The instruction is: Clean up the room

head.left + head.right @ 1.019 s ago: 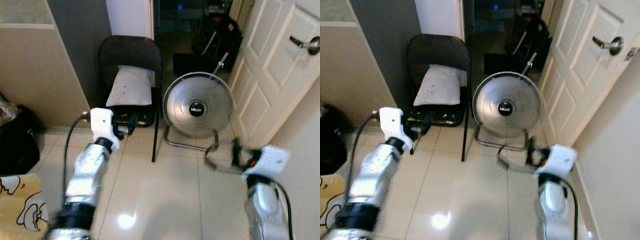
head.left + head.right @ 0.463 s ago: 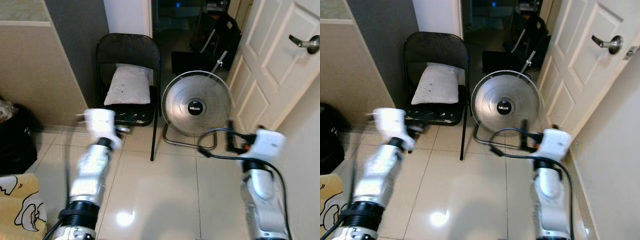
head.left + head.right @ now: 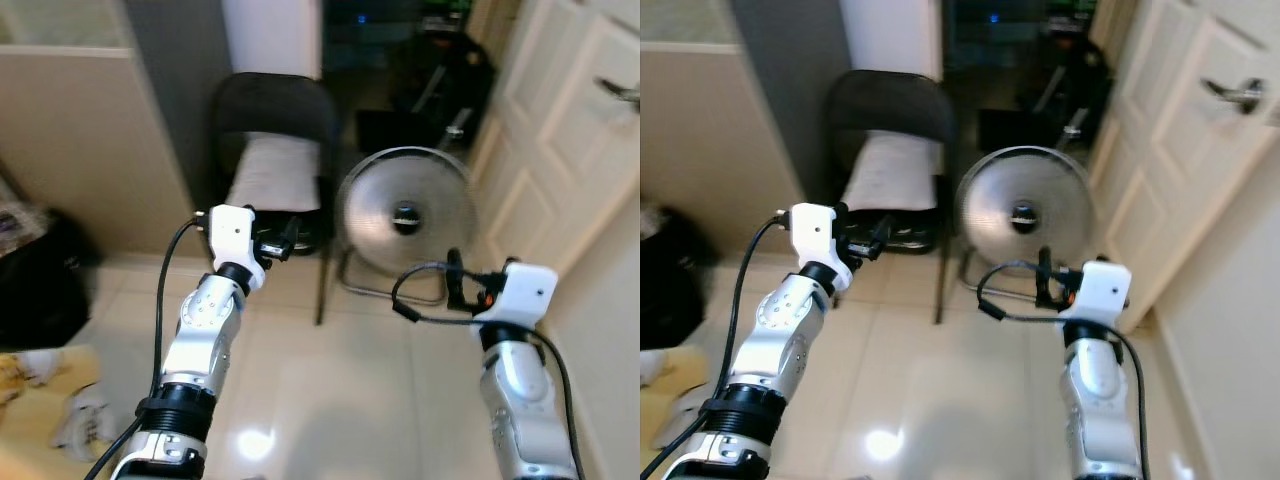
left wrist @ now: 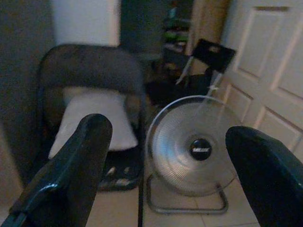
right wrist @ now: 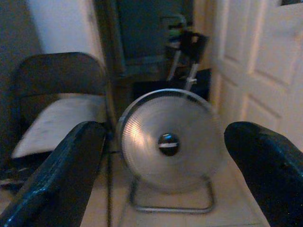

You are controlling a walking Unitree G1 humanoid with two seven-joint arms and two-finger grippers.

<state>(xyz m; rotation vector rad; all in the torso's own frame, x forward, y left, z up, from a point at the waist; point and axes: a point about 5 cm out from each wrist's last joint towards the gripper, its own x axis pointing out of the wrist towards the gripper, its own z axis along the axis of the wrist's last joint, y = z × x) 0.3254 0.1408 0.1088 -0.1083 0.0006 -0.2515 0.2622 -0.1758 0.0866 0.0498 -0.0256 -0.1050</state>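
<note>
Ahead, a round silver fan (image 3: 405, 216) stands on the pale tiled floor (image 3: 330, 400), upright on a bent metal foot, with a dark hub at the middle of its grille. Just to its left is a black folding chair (image 3: 270, 150) with a white cushion (image 3: 280, 172) leaning on its seat. The wrist views give the fan's ribbed face and the cushion more sharply than the blurred eye views do; the eye views add a white panelled door (image 3: 1200, 150) with a lever handle on the right, a beige wall (image 3: 90, 150) on the left, and a dark bag (image 3: 40, 300) on the floor and a yellow cloth (image 3: 35, 400) at far left. The left gripper (image 4: 165, 156) and the right gripper (image 5: 165, 165) are raised in the air, fingers (image 4: 80, 165) spread wide, holding nothing, well short of fan and chair.
</note>
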